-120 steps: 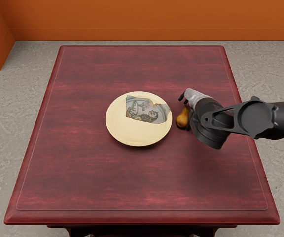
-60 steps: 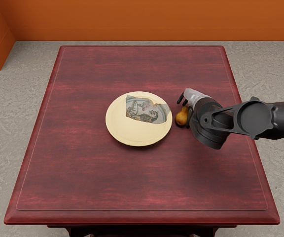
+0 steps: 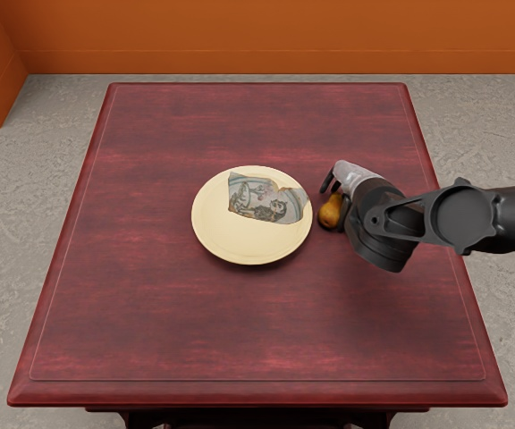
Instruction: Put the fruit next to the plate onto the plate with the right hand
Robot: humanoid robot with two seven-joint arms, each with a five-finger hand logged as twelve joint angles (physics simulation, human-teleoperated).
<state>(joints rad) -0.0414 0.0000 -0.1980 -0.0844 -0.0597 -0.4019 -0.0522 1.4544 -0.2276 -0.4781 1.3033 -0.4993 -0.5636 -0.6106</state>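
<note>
A small brown-orange pear-like fruit (image 3: pixel 330 212) lies on the table just right of the cream plate (image 3: pixel 217 231), close to its rim. The plate carries a printed picture on its upper right part. My right hand (image 3: pixel 334 197) reaches in from the right edge and sits against the fruit's right side. Its dark fingers (image 3: pixel 327 181) curl over the top of the fruit, not yet closed on it. The palm side and the thumb are hidden behind the wrist. The left arm does not show.
The dark red wooden table (image 3: pixel 150 313) has a raised edge all around. My bulky right forearm (image 3: pixel 459 217) lies over the table's right side. Grey floor and an orange wall surround the table.
The fruit is in almost the same spot as before. The hand has closed in slightly on it; the arm has hardly moved.
</note>
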